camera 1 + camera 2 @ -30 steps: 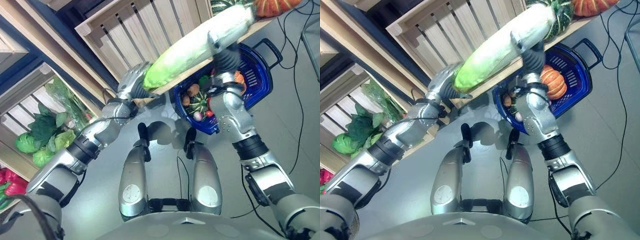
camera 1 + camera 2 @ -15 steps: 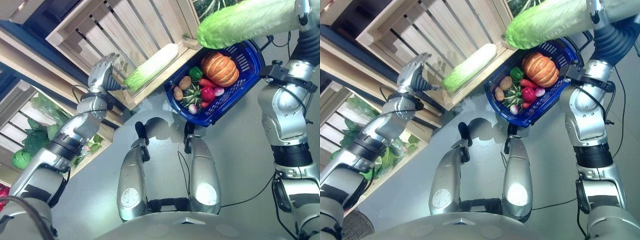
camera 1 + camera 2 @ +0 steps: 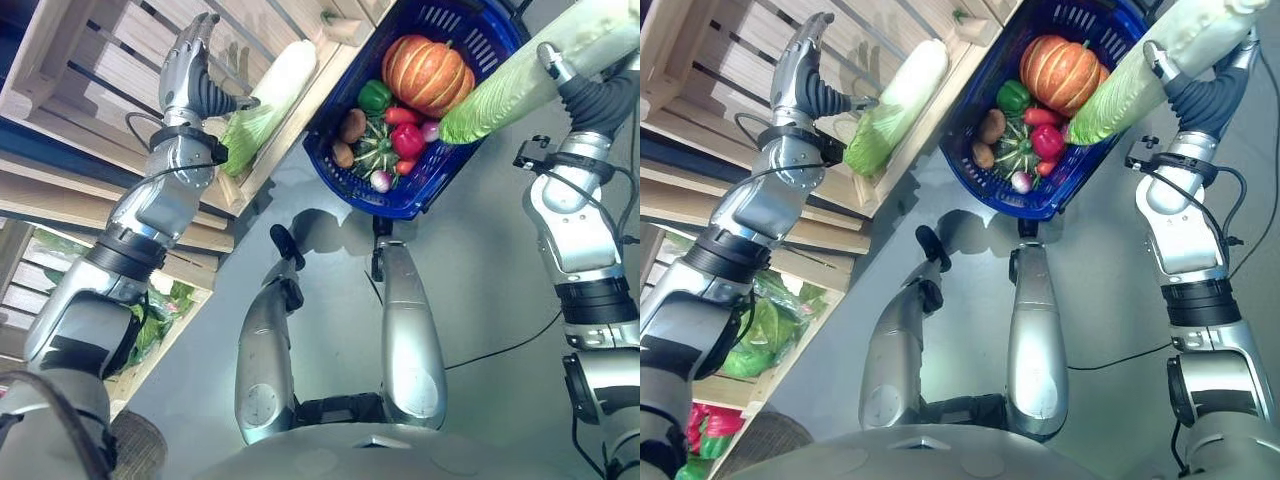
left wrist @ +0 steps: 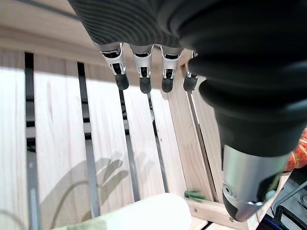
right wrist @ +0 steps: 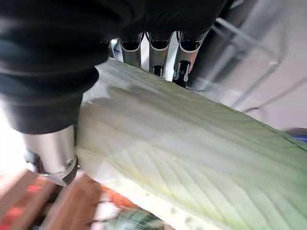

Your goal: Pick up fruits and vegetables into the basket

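My right hand (image 3: 553,63) is shut on a long pale-green napa cabbage (image 3: 520,85), held slanting with its leafy end over the right rim of the blue basket (image 3: 405,203). In the right wrist view the fingers (image 5: 158,52) and thumb (image 5: 53,148) clamp the cabbage (image 5: 192,158). The basket holds an orange pumpkin (image 3: 428,72), a green pepper (image 3: 374,95), a potato (image 3: 351,125), a striped squash (image 3: 378,155) and red vegetables (image 3: 408,140). My left hand (image 3: 190,55) is open, raised beside a second napa cabbage (image 3: 265,100) lying on the wooden shelf's edge.
Slatted wooden crates (image 3: 100,90) form the shelf on the left, and the left hand's straight fingers (image 4: 141,72) hover over the slats. A lower crate holds leafy greens (image 3: 760,335) and red peppers (image 3: 695,425). Grey floor lies around the basket.
The right hand has carried its cabbage off the shelf and down over the basket's right side. The left hand came off it and stays open by the shelf. The camera has shifted.
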